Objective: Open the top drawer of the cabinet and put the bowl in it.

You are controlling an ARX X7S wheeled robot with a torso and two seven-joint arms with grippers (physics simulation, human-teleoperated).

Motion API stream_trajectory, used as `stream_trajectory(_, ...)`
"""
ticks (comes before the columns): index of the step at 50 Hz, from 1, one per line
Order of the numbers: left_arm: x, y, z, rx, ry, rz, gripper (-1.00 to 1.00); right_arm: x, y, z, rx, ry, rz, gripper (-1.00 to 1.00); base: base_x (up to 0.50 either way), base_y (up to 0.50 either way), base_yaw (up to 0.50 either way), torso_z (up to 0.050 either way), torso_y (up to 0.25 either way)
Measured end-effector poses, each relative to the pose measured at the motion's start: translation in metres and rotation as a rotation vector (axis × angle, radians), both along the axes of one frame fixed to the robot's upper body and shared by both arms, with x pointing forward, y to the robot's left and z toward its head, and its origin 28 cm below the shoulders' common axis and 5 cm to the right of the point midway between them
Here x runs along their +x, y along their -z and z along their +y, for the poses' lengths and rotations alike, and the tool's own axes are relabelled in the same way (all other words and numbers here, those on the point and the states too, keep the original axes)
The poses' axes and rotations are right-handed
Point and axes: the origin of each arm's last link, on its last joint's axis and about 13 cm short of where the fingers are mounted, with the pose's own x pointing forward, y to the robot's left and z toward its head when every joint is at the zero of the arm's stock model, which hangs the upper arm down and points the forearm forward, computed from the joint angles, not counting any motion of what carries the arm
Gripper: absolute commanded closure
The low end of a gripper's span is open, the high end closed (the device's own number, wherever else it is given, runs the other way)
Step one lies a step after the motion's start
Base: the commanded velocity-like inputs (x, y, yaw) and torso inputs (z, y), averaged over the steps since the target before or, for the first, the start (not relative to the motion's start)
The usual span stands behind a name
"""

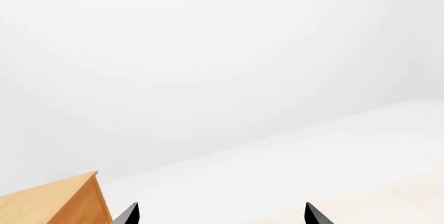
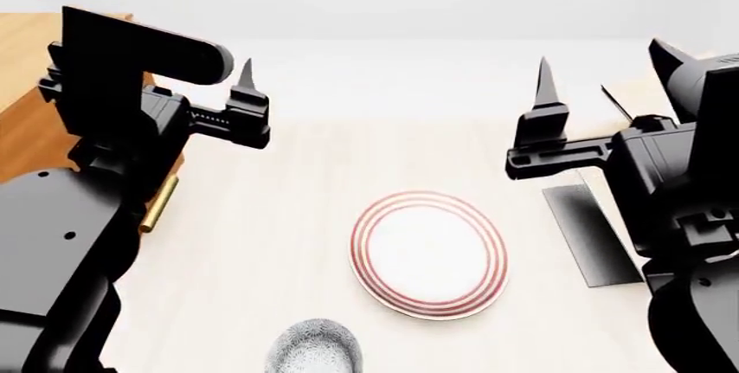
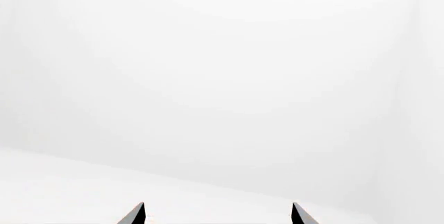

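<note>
I held both pincers wide apart and empty. The boxy orange-brown wooden cabinet [image 2: 29,109] lay beside my left pincer [image 1: 220,214], the nearer one; the speckled blue-grey bowl [image 2: 314,349] sat close on the surface.

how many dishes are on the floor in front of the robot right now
2: a red-ringed plate in the middle of the head view, and a speckled bowl nearer the robot, cut off by the frame's bottom edge. The arms may hide others.
</note>
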Motion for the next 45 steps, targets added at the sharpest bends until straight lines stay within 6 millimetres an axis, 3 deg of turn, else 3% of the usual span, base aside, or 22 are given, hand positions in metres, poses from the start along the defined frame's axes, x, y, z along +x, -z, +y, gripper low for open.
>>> stream_trajectory(9,0.004,0.003,0.0,0.083,-0.031,0.014,-1.0,0.001,0.004,0.0,0.002,0.005,0.01,-1.0,0.0,0.0,0.0,0.0,0.0)
stream_trajectory(17,0.012,0.002,-0.001,0.268,-0.076,0.021,-1.0,0.002,0.009,-0.001,0.015,0.016,0.038,-1.0,0.0,0.0,0.0,0.0,0.0)
stream_trajectory(30,0.034,0.008,0.002,0.509,-0.162,0.089,-1.0,0.001,0.016,-0.002,0.025,0.027,0.07,-1.0,0.0,0.0,0.0,0.0,0.0)
stream_trajectory(45,0.057,0.021,0.008,0.64,-0.253,0.207,-1.0,0.002,0.022,-0.003,0.033,0.033,0.087,-1.0,0.0,0.0,0.0,0.0,0.0)
